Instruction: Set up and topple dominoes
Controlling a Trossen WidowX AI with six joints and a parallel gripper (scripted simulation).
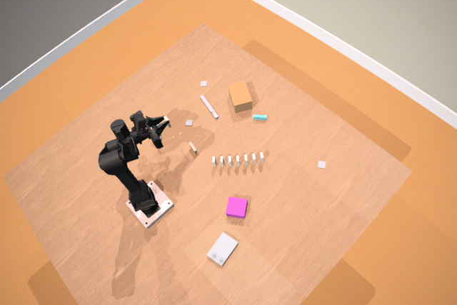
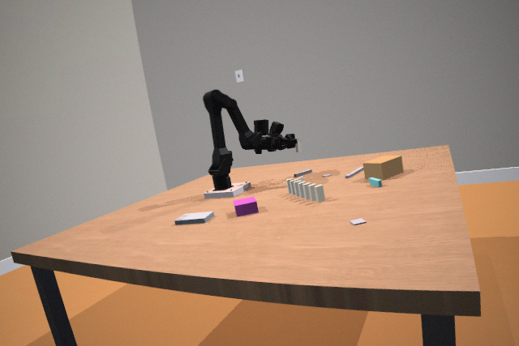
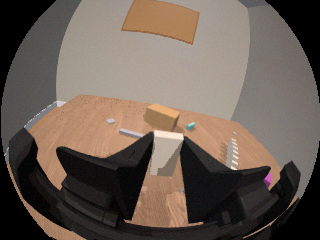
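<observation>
My gripper (image 1: 166, 121) (image 2: 295, 143) is shut on a cream domino (image 2: 298, 146) (image 3: 165, 164), held high above the table, with the arm's hand roughly level. The domino looks close to upright in the exterior view. A row of several cream dominoes (image 1: 238, 160) (image 2: 319, 193) (image 3: 230, 151) stands evenly spaced, to the right of the gripper in the wrist view. Another cream domino (image 1: 193, 147) lies on the table beyond the row's left end in the top view. It is mostly hidden behind the row in the exterior view.
An orange-brown box (image 1: 240, 93) (image 2: 383, 167), a cyan block (image 1: 259, 117) and a long grey bar (image 1: 209, 106) lie beyond the row. Another bar (image 2: 302, 173) lies behind it. A magenta block (image 1: 236, 207) and a pale flat box (image 1: 222, 248) are on the opposite side. Small flat tiles (image 1: 321, 164) are scattered.
</observation>
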